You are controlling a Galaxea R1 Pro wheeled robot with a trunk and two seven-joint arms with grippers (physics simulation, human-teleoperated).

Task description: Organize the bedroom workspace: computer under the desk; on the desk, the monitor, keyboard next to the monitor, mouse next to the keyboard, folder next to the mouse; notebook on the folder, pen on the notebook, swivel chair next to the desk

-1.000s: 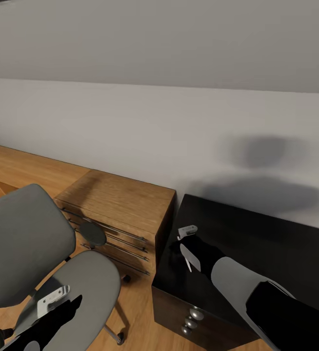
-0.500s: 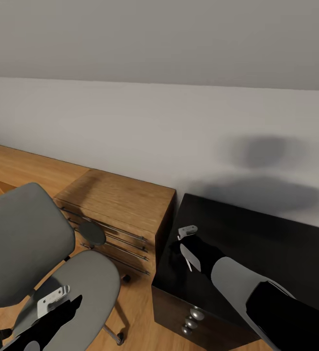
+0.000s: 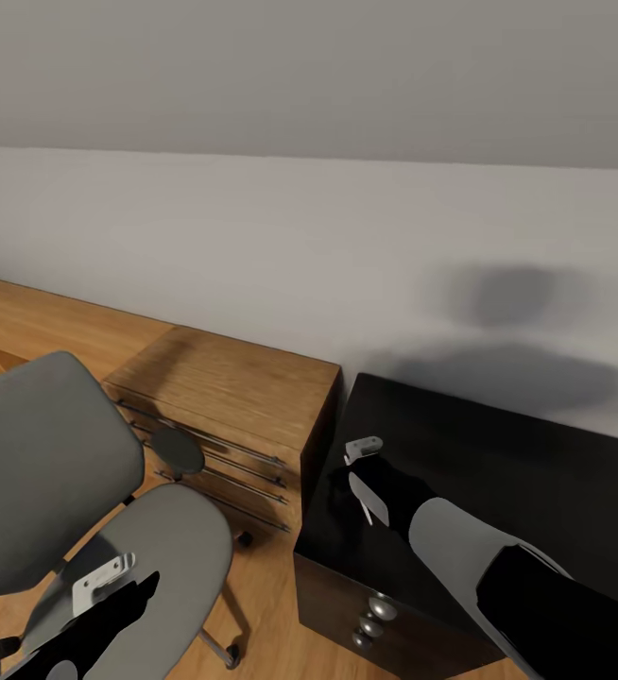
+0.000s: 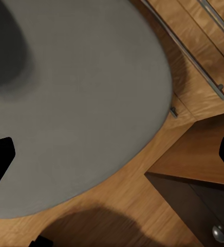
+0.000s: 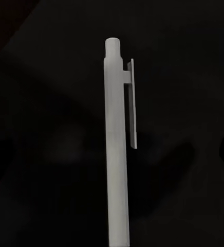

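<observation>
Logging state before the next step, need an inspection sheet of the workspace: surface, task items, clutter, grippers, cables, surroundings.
Surface: desk top glossy black, bare where visible.
Job's things: pen, white with clip, on the desk under the right gripper; swivel chair seat bare, standing left of the desk.
Clutter: nothing seen.
Grippers: right open above the pen; left gripper open above the chair seat.
Cables: nothing seen.
Surroundings: wooden drawer cabinet between chair and desk, plain grey wall, wood floor.

White pen (image 5: 117, 149) on black desk (image 3: 498, 453).
</observation>
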